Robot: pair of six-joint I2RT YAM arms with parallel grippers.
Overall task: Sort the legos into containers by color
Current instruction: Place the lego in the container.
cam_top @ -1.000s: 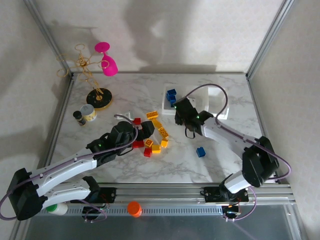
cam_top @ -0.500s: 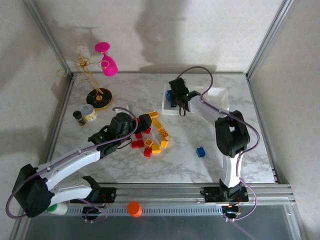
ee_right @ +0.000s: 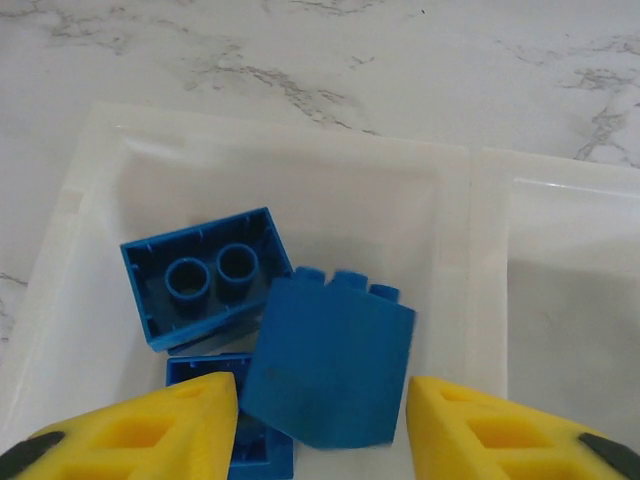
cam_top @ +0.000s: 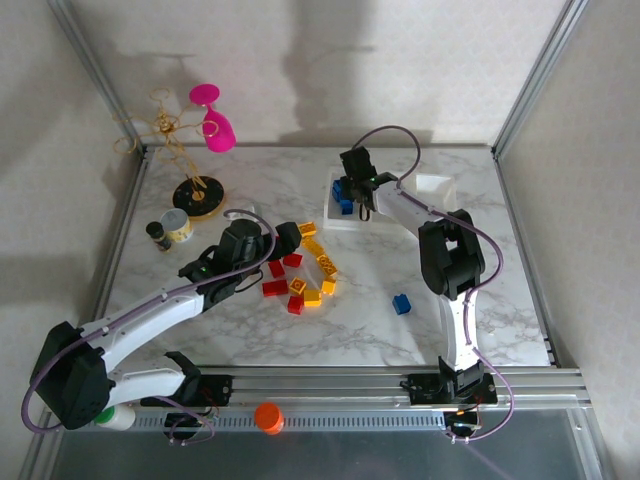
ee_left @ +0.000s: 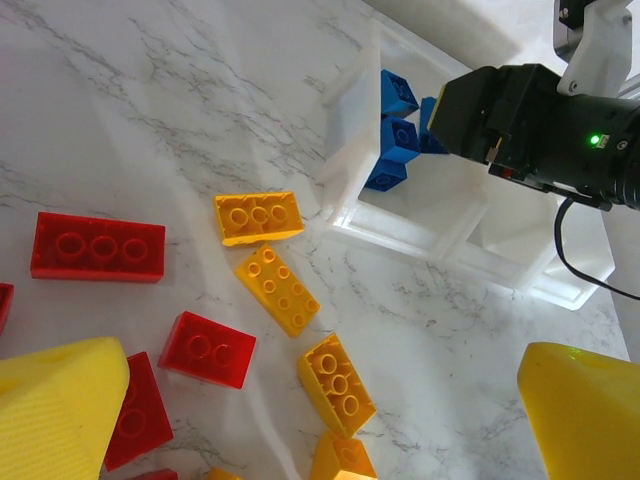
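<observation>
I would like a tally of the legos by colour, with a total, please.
Yellow legos: at least 5
Red legos: at least 5, some partly hidden
Blue legos: 4 (3 in or just over the tray, 1 loose)
Total: at least 14

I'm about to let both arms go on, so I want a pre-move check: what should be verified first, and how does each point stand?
1. Right gripper open above the first tray: ok.
2. Blue bricks inside that tray, none on its wall: ok.
3. Whether the tilted blue brick has left the right gripper: cannot tell.
4. Left gripper open and empty: ok.
5. Red and yellow bricks sorted: not ok, they lie on the table.
6. Stray blue brick collected: not ok.
</observation>
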